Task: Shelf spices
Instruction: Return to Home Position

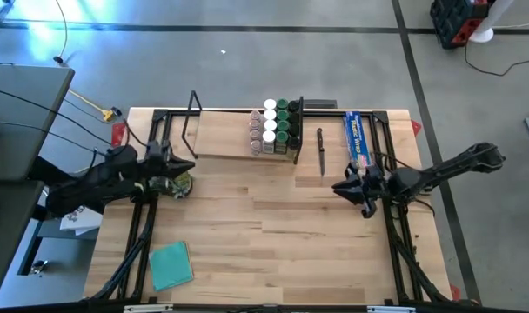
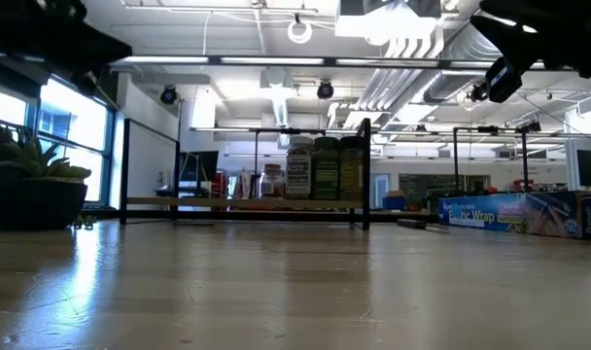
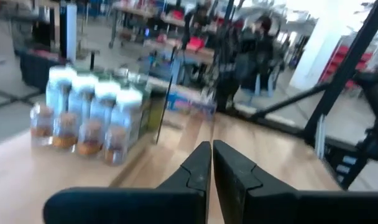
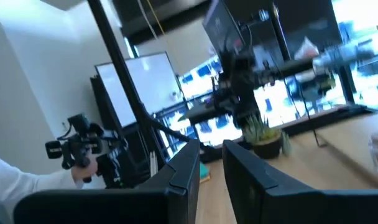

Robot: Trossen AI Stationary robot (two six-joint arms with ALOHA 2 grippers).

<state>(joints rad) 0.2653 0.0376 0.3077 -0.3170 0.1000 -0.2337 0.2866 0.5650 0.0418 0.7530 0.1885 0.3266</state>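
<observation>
The shelf (image 1: pixel 230 135) is a light-wood board with black wire end frames, lying at the table's far edge. Several spice jars (image 1: pixel 276 128) with white, green and dark lids stand upright in rows on its right end; they also show in the low view (image 2: pixel 325 167) and the left wrist view (image 3: pixel 89 115). My left gripper (image 1: pixel 190 166) (image 3: pixel 212 160) hovers shut near the shelf's left end, above the table. My right gripper (image 1: pixel 338 187) (image 4: pixel 211 160) hovers right of the table's middle, its fingers a narrow gap apart and holding nothing.
A long blue wrap box (image 1: pixel 358 139) and a dark knife-like utensil (image 1: pixel 320 149) lie right of the shelf. A small potted plant (image 1: pixel 179 183) stands under the left arm. A green cloth (image 1: pixel 170 263) lies near the table's left near corner. Bare wood spans the middle.
</observation>
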